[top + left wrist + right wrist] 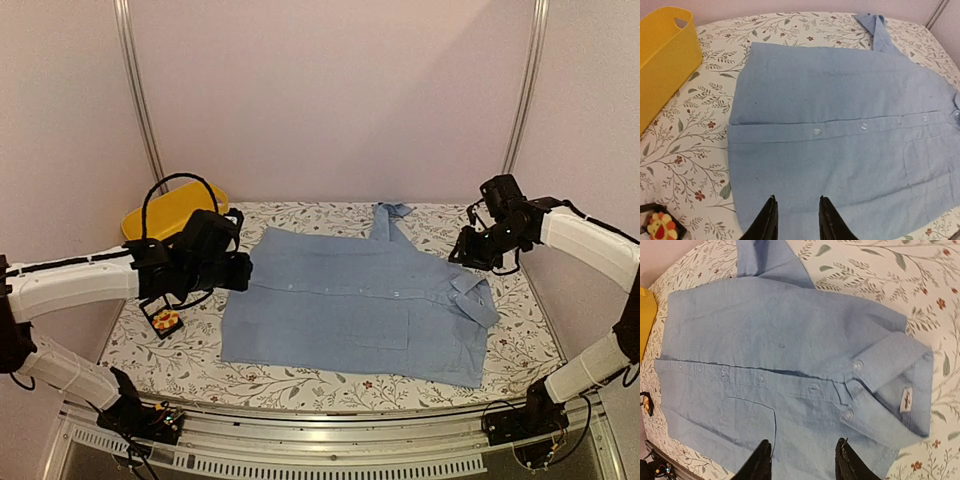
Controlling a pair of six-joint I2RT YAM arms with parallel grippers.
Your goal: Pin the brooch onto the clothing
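The light blue shirt [360,305] lies flat on the floral table, collar to the right, buttons and chest pocket up; it fills the left wrist view [840,130] and the right wrist view [780,365]. The small orange-yellow brooch [167,320] sits on a black square box left of the shirt, also at the left wrist view's lower left corner [661,227]. My left gripper [796,200] is open and empty, held above the shirt's hem end. My right gripper [804,444] is open and empty, held above the collar end.
A yellow plastic basin [170,208] stands at the back left of the table, also in the left wrist view [662,60]. Metal frame posts [525,85] rise at the back corners. The table's front rail [320,425] runs along the near edge.
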